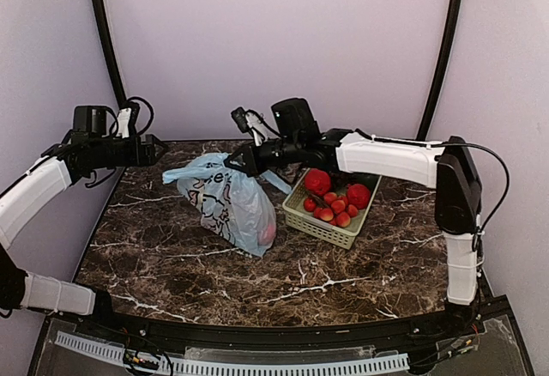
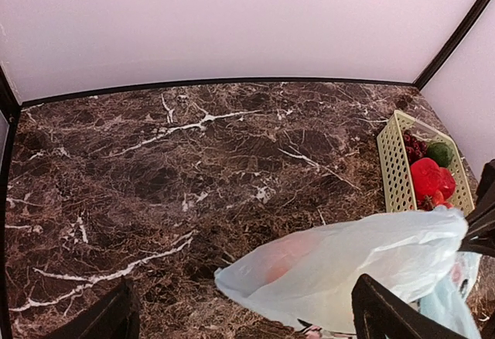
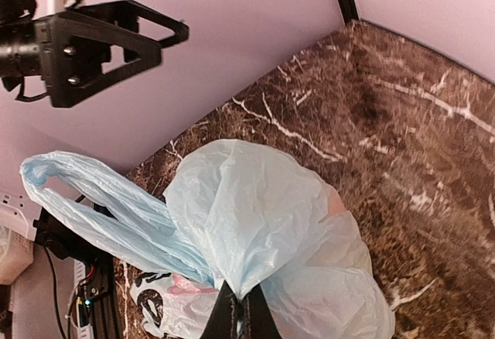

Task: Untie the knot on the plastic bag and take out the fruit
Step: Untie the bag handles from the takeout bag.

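Where the dark marble worktop (image 1: 171, 264) meets the pale back wall (image 1: 274, 41), a black post (image 1: 101, 41) rises at each back corner, and both arms reach in over the far half. The near half lies bare from the left edge to the right edge.

The plastic bag (image 1: 230, 204) lies left of centre, slanting from the back toward the middle with its fat end nearest the front. Just to its right, with a narrow strip of marble between them, stands a pale green basket (image 1: 330, 221) holding red fruits (image 1: 317, 180). More bare marble lies between the basket and the right edge.

The right tool (image 1: 232, 164) is at the bag's upper, back end, jaws pressed together on a pinch of the pale film. In the right wrist view the film rises in a peak straight from the fingers (image 3: 232, 320). A light blue handle loop (image 3: 93, 200) trails off to one side of the pinch. I cannot tell where the knot is among the bunched film. A pinkish fruit (image 1: 268, 233) shows through the film at the bag's front end, well away from the right tool.

The left tool (image 1: 159, 148) hovers over the back left corner, jaws spread wide and empty, apart from the bag. The bag's top lies to its right, near but not touching.
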Robot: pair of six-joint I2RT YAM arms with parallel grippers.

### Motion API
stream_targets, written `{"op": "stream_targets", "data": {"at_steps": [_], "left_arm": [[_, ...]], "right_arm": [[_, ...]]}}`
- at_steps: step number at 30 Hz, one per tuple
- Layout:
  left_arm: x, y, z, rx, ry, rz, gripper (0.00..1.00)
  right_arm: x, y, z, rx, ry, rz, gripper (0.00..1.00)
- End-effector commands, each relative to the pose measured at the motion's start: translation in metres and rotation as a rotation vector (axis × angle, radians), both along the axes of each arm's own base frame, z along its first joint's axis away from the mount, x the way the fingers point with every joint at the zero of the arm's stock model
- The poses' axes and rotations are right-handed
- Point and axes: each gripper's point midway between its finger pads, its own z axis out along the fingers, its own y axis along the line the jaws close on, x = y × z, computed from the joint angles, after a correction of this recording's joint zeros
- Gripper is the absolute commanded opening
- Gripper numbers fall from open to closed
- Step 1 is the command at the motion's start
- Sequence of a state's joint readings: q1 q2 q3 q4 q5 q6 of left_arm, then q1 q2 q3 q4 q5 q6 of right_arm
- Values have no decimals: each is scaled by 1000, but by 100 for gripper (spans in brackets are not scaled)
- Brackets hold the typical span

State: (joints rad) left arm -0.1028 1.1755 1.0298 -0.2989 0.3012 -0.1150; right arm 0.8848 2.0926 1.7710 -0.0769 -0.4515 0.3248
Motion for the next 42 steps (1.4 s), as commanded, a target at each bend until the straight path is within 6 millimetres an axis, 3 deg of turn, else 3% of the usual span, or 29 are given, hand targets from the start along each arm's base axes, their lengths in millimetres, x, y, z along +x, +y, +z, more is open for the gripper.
{"op": "stream_targets", "data": {"at_steps": [1,6,11,14,19,25,28,33,36,42], "left_arm": [[-5,5,5,17,-35,13,94],[-5,2,3,5,-30,-2,95],[-5,-8,0,-28,-17,-46,94],[-5,-13,-3,-30,-9,-64,94],[-5,-15,-4,-17,-13,-71,94],[-11,-29,-4,14,-25,-112,94],[-20,-40,-9,36,-7,-136,94],[-50,-50,-25,5,93,-168,94],[-73,-56,-38,-26,184,-190,93],[-125,-69,-82,-13,374,-199,90]], "right_arm": [[-22,-3,88,96,-315,87,0],[-66,15,46,-31,-398,202,0],[-112,29,-34,-142,-287,314,0],[-138,34,-63,-166,-230,363,0],[-159,39,-60,-125,-217,406,1],[-163,32,-32,-66,-220,380,41],[-156,20,-10,-34,-261,306,62],[-138,-12,12,-15,-257,163,85],[-130,-32,3,-30,-202,111,91],[-130,-66,-52,-157,-53,26,95]]}}
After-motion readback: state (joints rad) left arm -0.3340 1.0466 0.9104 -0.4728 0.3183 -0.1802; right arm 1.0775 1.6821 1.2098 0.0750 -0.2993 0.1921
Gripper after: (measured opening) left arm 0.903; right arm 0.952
